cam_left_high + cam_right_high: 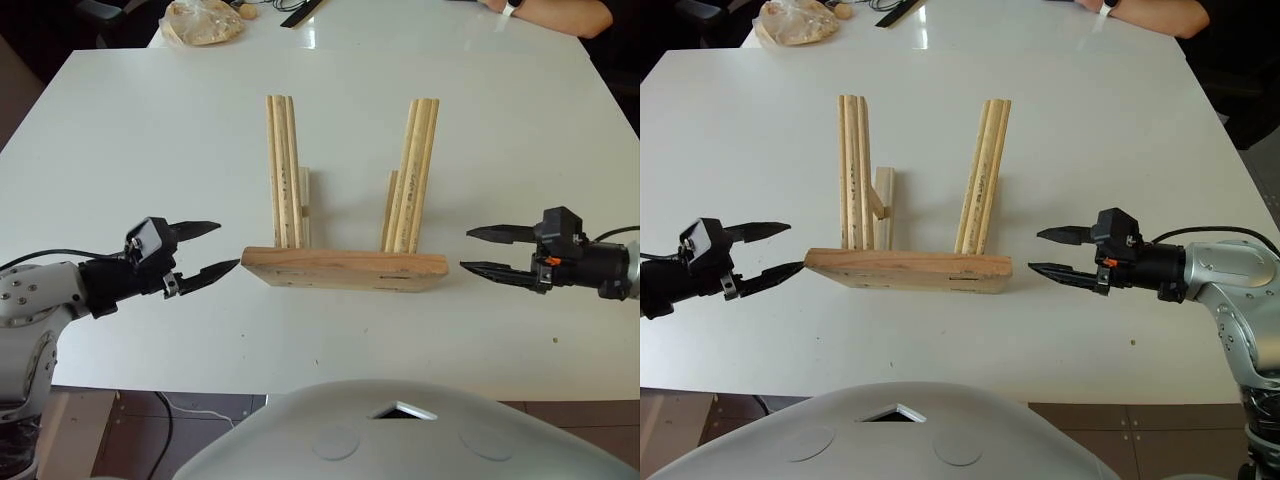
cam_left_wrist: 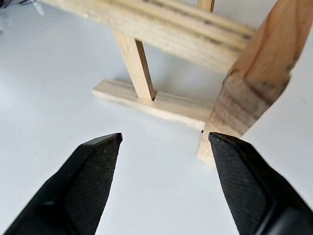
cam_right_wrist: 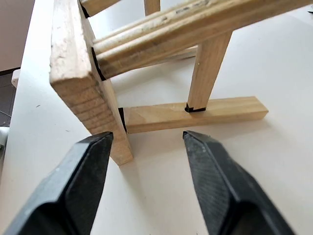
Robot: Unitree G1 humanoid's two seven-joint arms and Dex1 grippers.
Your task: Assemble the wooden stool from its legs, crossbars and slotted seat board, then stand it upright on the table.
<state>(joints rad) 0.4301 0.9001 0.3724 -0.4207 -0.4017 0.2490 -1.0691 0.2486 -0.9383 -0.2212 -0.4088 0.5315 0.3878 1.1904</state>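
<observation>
two claws flank the stool point(image 1: 345, 200), which lies on its side on the white counter point(image 1: 120, 130) between them. left claw point(image 1: 228, 245) is spread wide with nothing between the fingers. its nearer tip sits right at the left end of the seat board point(image 1: 345, 270); cannot tell if it touches. right claw point(image 1: 465, 249) is also wide and holds nothing. it is level with the board's right end and points at it across a clear gap of bare counter.

seat board stands on its long edge, straight ahead of both claws' tips, broad face toward the robot. legs point(image 1: 284, 170) run from the board away from the robot, beyond both claws: one group at the left claw's side, one point(image 1: 412, 175) at the right claw's side. left wrist view, just past the claw tips: board end, a lower leg point(image 2: 151, 103) flat on the counter, and an upright crossbar point(image 2: 137, 63) joining it to the upper legs. right wrist view has the same layout at the other end, board corner just ahead of the tips.

bag point(image 1: 203, 22) sits at the far edge of the counter, well beyond the left claw.
</observation>
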